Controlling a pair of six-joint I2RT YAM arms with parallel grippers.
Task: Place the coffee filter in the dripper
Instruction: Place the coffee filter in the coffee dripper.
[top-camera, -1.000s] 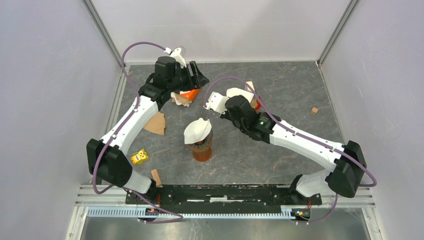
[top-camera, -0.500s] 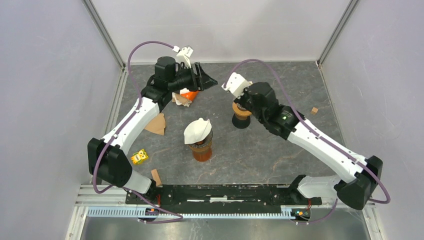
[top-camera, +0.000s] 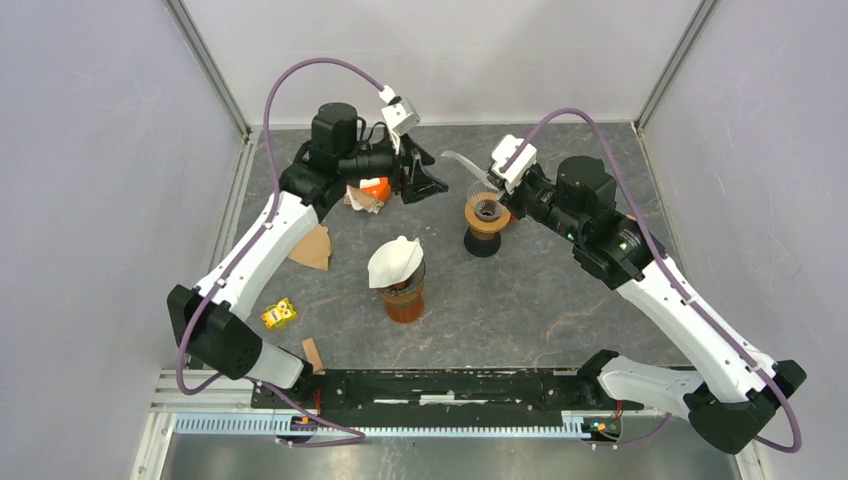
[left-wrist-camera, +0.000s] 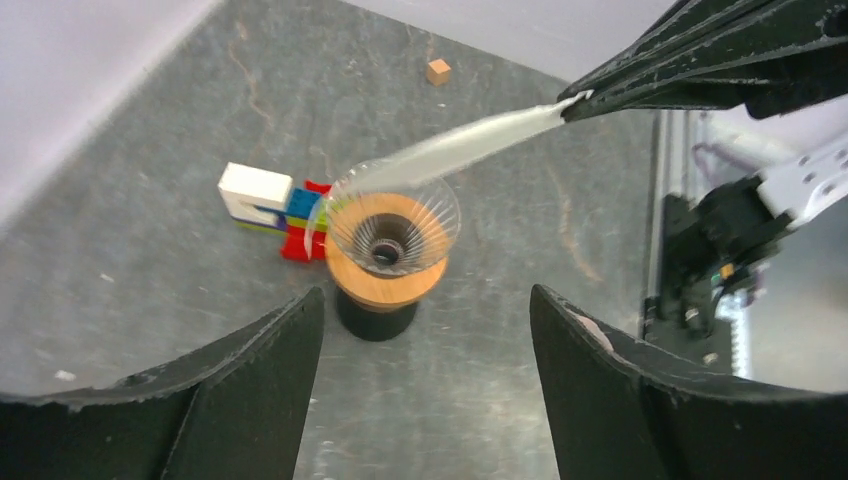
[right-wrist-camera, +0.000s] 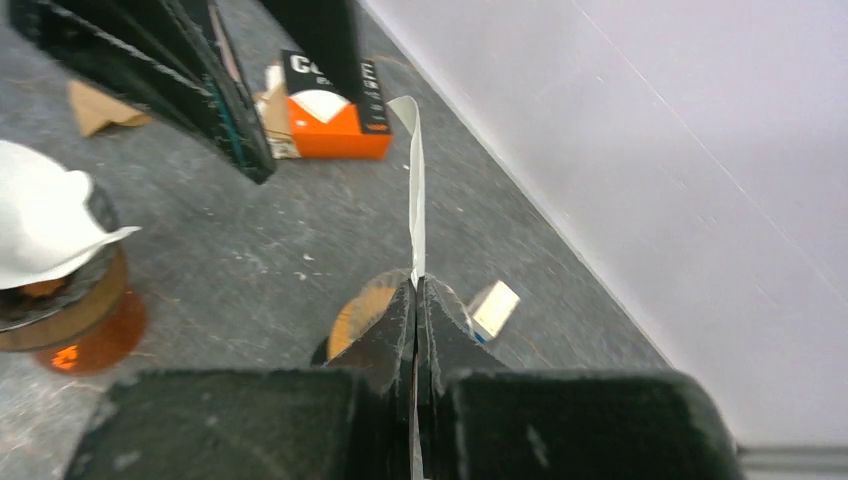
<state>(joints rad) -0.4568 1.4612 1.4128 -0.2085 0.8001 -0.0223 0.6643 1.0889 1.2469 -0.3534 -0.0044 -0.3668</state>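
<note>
Right jaws are pressed together, pinching the flat white coffee filter (right-wrist-camera: 416, 190) by one edge. It is held in the air just above the glass dripper (left-wrist-camera: 392, 225), which stands on the tabletop (top-camera: 560, 290). Left jaws are spread wide and empty, facing the dripper. On the orange box (right-wrist-camera: 335, 130) we read only "CO"; the rest is blurred.

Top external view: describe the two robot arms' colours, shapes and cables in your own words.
The left arm and right arm have white shells with black joints and bases. A purple cable loops to a white camera block at each wrist. The gripper fingers are flat, black, tapering.
</note>
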